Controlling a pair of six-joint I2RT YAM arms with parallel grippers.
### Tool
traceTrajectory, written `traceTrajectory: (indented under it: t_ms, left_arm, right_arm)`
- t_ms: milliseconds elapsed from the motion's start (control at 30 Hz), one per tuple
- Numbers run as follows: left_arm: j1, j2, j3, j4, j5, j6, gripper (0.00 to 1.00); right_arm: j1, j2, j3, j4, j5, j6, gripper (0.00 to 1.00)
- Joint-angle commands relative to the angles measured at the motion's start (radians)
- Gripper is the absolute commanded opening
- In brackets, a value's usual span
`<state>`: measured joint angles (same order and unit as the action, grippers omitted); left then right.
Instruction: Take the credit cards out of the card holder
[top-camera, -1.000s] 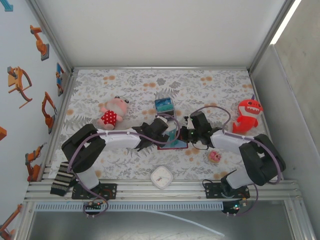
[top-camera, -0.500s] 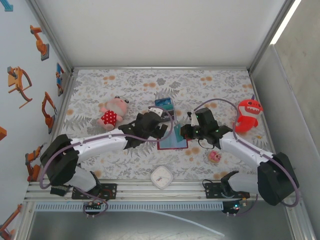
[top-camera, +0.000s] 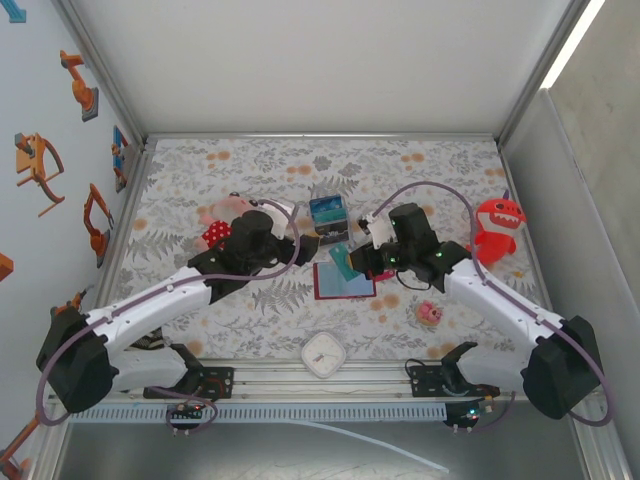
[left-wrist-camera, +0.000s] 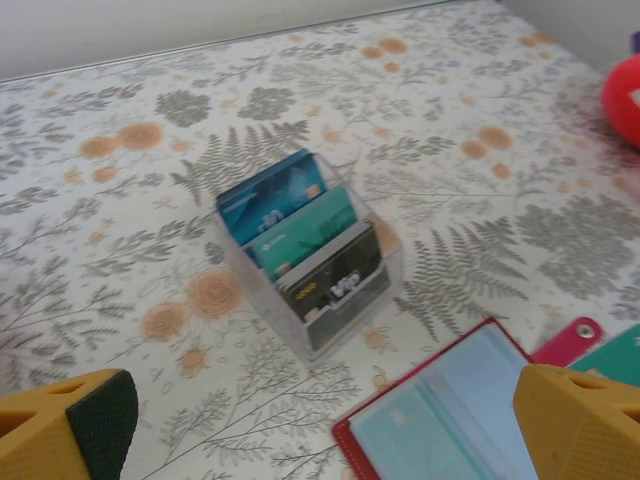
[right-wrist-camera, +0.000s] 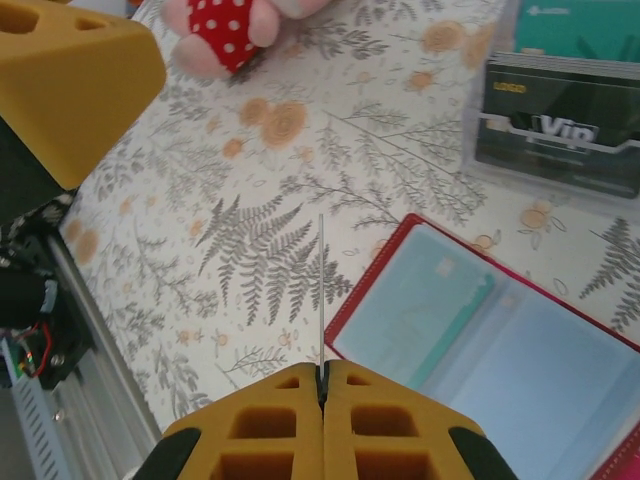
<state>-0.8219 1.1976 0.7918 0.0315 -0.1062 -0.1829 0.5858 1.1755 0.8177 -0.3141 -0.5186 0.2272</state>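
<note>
right gripper (right-wrist-camera: 322, 378) pinches a thin, stiff, slick credit card (top-camera: 342, 262) by its edge, at 12 o'clock of the card holder (top-camera: 338, 290); left gripper (left-wrist-camera: 325, 425) gapes empty.

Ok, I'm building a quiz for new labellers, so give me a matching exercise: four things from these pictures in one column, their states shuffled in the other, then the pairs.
Things
1. card holder
2. clear box
3. right end effector
4. left end effector

States
A. shut on a teal card
B. open, holding nothing
C. lies open on the table
D. stands with cards upright inside

Pairs: 1-C, 2-D, 3-A, 4-B
</note>
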Motion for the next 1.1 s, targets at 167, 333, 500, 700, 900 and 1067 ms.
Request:
traceTrajectory:
  t_ms: [167,333,500,700,900,1067]
  left_arm:
    - [0.062,-0.018,-0.004,0.033,0.420,0.153,0.97]
    - [0.077,-0.002,0.018,-0.001,0.554,0.221,1.00]
    - [0.097,0.032,0.051,-0.074,0.629,0.274,0.86]
    - [0.112,0.056,0.069,-0.109,0.725,0.313,0.68]
    - [0.116,0.084,0.097,-0.170,0.778,0.362,0.44]
    - [0.115,0.119,0.121,-0.195,0.824,0.383,0.25]
  right_arm:
    - [0.011,0.026,0.120,-0.096,-0.164,-0.195,0.01]
    - [0.011,0.086,0.218,-0.213,-0.200,-0.307,0.01]
    - [0.011,0.139,0.296,-0.300,-0.227,-0.391,0.00]
    - [0.011,0.192,0.345,-0.354,-0.261,-0.446,0.01]
    - [0.011,0.210,0.347,-0.355,-0.292,-0.462,0.01]
    - [0.011,0.212,0.340,-0.345,-0.296,-0.461,0.01]
